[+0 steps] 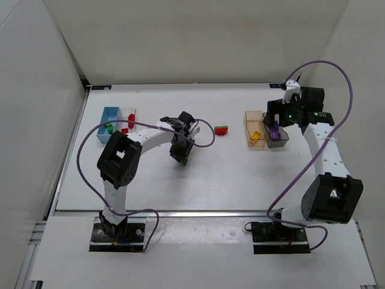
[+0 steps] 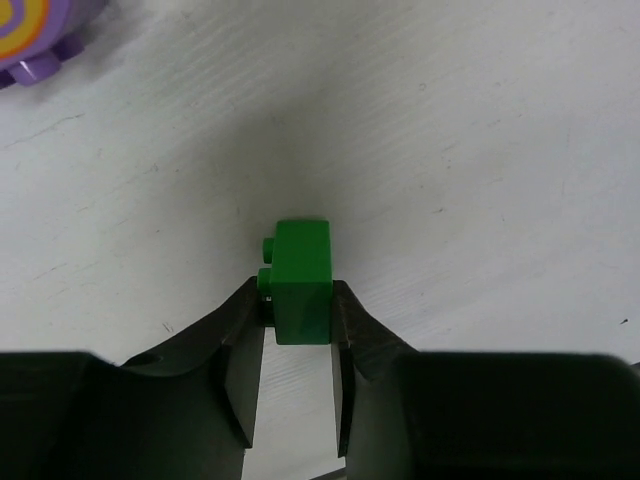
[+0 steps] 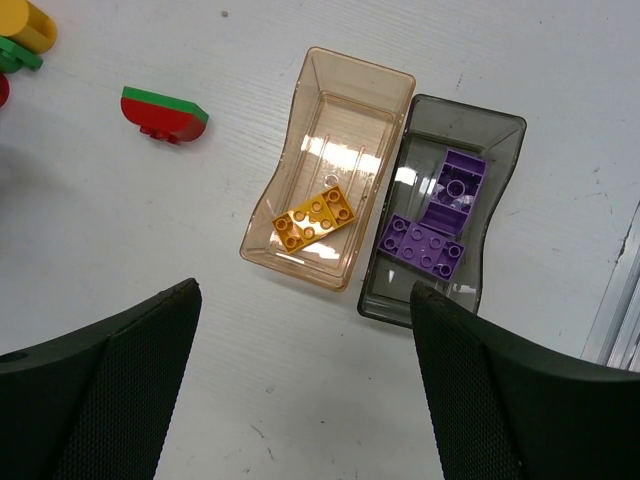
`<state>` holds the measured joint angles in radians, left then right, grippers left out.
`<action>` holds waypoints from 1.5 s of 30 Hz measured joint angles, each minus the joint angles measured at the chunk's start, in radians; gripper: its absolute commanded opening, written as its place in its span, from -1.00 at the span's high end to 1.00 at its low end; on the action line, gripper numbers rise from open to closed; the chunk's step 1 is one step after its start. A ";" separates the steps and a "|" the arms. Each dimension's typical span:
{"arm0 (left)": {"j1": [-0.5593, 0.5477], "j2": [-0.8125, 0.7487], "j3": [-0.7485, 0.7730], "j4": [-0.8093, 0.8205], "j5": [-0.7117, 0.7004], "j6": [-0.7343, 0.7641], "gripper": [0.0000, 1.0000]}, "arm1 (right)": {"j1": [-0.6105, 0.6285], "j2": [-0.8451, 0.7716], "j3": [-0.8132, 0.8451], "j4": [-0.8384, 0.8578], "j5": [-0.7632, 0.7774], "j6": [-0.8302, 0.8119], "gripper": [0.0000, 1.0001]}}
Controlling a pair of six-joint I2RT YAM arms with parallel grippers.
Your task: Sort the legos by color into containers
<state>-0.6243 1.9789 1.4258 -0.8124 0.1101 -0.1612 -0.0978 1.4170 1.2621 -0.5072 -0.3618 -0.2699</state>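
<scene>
Top view, left pincer: lowered to the tabletop, tips closed on a green brick.
Top view, to its left: blue bin and clear bin stand side by side, well apart from the pincer. A green bit lies in the blue one and red in the clear one, so the blue bin is probably this brick's home.
Top view, right pincer: hovers over the amber bin and grey bin.
Top view, between the pincers: a red-and-green piece lies alone, unsorted.
Left wrist, grip: fingers press the studded side and the opposite flat side of the green brick. Its studs point left, so the left pad meets the studs. It looks to rest on the tabletop.
Left wrist, far ahead-left: a purple piece at the frame corner.
Right wrist, right pincer: jaws wide, nothing between them.
Right wrist, just ahead: the amber bin holds a yellow brick, and the grey bin touching it holds purple bricks.
Right wrist, ahead-left: the red-and-green piece, likely needing to be pulled apart before sorting.
</scene>
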 measured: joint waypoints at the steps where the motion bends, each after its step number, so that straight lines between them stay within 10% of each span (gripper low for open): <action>1: 0.002 0.000 0.000 0.000 -0.003 0.000 0.80 | 0.000 0.000 0.000 0.000 0.000 0.000 -0.76; 9: 0.082 -0.143 -0.039 0.002 -0.001 0.003 0.78 | 0.002 0.001 0.000 0.000 -0.031 0.001 -0.75; 18: 0.430 -0.371 0.081 -0.015 -0.111 0.034 0.71 | 0.113 0.064 0.058 0.000 -0.032 -0.003 -0.81; 30: 0.775 -0.116 0.232 -0.065 -0.152 0.050 0.66 | 0.150 0.146 0.150 0.005 -0.030 -0.004 -0.98; 45: 0.809 0.094 0.454 -0.084 -0.177 0.077 -0.03 | 0.151 0.146 0.150 0.005 -0.023 -0.014 -0.98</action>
<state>0.1848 2.0731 1.8797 -0.8967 -0.0669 -0.0845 0.0528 1.5627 1.4120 -0.5018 -0.3847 -0.2836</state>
